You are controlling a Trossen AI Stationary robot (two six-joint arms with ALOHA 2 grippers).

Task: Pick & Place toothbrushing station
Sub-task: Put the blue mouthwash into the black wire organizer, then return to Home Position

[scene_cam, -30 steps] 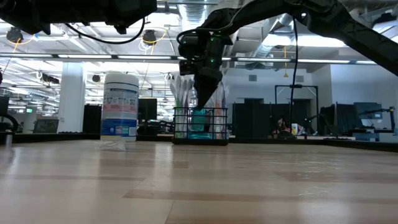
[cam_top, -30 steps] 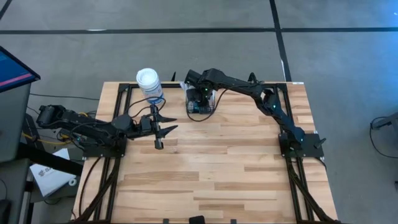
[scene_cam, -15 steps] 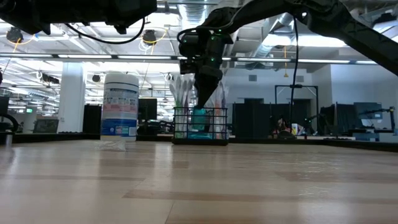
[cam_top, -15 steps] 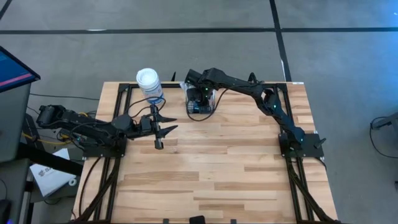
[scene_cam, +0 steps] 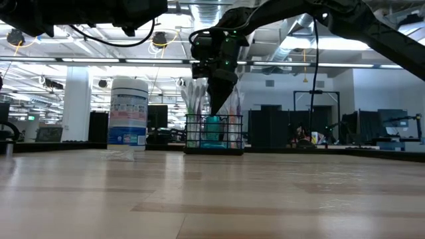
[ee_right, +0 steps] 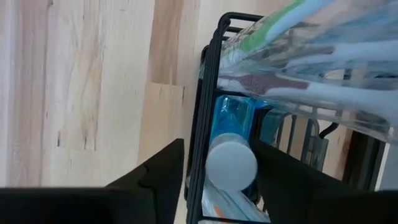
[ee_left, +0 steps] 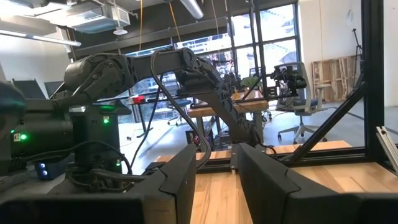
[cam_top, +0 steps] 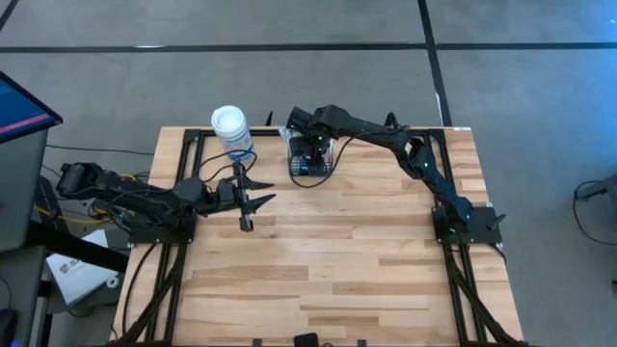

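The toothbrushing station is a black wire-mesh basket standing on its base at the table's far middle, also in the low view. It holds a blue bottle with a white cap and clear-wrapped brushes sticking up. My right gripper hangs over it pointing down, open. Its fingers stand on either side of the basket's wire wall and the bottle cap, and no touch shows. My left gripper waits open above the table's left part, holding nothing.
A round canister with a white lid and blue label stands upright to the left of the basket, also in the low view. Bare wooden tabletop stretches toward the near edge. Black frame rails run along both sides.
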